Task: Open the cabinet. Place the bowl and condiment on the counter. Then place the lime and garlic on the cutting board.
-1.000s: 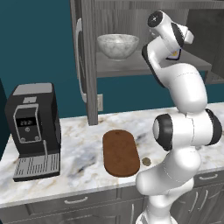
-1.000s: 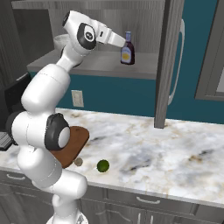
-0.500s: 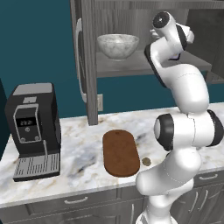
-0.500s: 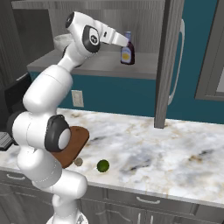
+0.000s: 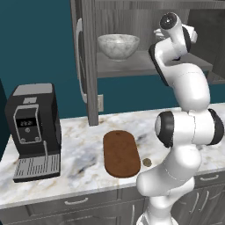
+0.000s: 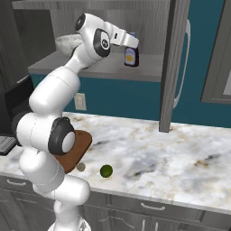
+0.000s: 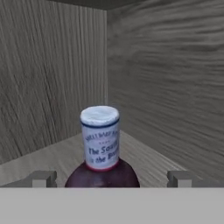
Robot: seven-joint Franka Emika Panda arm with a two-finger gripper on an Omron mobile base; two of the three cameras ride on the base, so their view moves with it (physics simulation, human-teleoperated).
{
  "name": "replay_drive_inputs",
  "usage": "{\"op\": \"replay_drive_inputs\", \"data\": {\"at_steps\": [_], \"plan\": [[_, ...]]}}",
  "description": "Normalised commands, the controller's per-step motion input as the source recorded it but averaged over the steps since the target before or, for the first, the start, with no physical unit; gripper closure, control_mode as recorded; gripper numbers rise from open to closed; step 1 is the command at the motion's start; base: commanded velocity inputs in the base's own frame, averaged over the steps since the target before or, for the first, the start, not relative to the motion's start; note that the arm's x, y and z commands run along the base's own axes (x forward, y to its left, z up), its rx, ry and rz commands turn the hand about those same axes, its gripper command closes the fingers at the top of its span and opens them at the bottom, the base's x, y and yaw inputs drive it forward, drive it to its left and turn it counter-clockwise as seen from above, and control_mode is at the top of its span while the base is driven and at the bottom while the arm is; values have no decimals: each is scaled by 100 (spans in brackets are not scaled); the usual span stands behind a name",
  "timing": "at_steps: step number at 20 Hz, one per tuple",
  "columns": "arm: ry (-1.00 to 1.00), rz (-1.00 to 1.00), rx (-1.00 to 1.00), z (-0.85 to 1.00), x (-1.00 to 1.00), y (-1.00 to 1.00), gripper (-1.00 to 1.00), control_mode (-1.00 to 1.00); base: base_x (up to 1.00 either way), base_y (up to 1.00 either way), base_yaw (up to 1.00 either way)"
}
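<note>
Left base view: the cabinet (image 5: 88, 61) stands open, and the bowl (image 5: 118, 45) sits upright on its shelf, with nothing visible in it from this angle. The arm reaches up into the cabinet to the right of the bowl. Below, the cutting board (image 5: 121, 153) lies bare on the counter (image 5: 79, 162), with the garlic (image 5: 147, 162) just beside its right edge. A coffee machine (image 5: 34, 132) stands at the counter's left end.

Right base view: the claw (image 6: 132, 42) is at the bottle (image 6: 131, 56), right by its top, on the cabinet shelf. Whether it touches cannot be told here. The lime (image 6: 106, 171) rests on the counter near the garlic, both off the board.

Hand view: the claw's fingertips (image 7: 43, 178) are spread wide apart, one on each side of the bottle, holding nothing. The bottle's pale cap and neck rise between them, clear of both tips. It stands upright on the shelf near the cabinet's back corner.
</note>
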Motion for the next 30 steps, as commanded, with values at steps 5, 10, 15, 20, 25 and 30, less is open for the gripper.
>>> {"op": "replay_drive_inputs", "data": {"at_steps": [5, 10, 15, 20, 25, 30], "plan": [[0, 3, 0, 0, 16, -5, -100, -100, 0, 0, 0], [0, 3, 0, 0, 14, 0, -100, -100, 0, 0, 0], [-1, 2, 0, 0, 18, -2, -100, -100, 0, 0, 0], [-2, 2, 0, 0, 19, -3, -100, -100, 0, 0, 0], [-2, 3, 0, 0, 22, -3, -100, -100, 0, 0, 0], [-3, 3, 0, 0, 16, -4, 100, -100, 0, 0, 0]]}}
